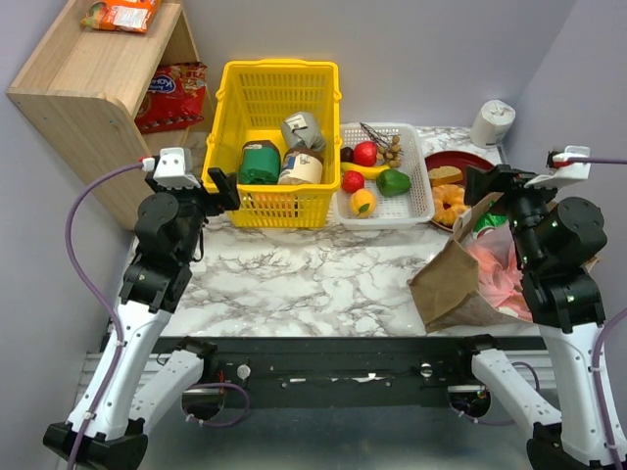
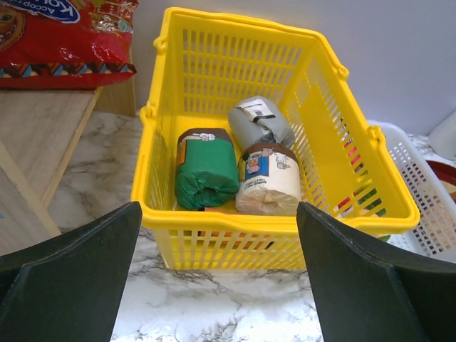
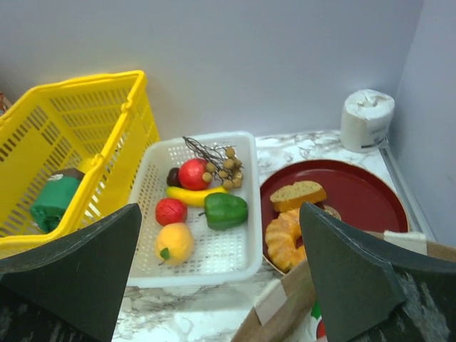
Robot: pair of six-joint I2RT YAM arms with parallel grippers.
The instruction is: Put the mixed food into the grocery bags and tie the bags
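A yellow banana (image 3: 192, 194) and a small round orange fruit (image 3: 174, 242) lie in a white perforated tray (image 3: 246, 260). The brown paper bag (image 1: 453, 279) stands upright on the marble at the right, its taped rim (image 3: 285, 310) just below my right gripper (image 3: 219, 214), which is open and empty. A bit of the green crisp packet (image 1: 493, 221) shows at the bag's mouth. The pink plastic bag (image 1: 500, 266) is bunched inside it under the right arm. My left gripper (image 2: 217, 214) hangs open and empty before the yellow basket (image 2: 214, 222).
The basket holds a green packet (image 2: 206, 171), a cream packet (image 2: 271, 182) and a grey one (image 2: 258, 121). The tray also has a green pepper (image 3: 225, 210) and red fruits (image 3: 193, 173). A red plate (image 3: 363, 192) with bread, a paper roll (image 3: 366, 120), a wooden shelf (image 1: 88, 88) with snack packets.
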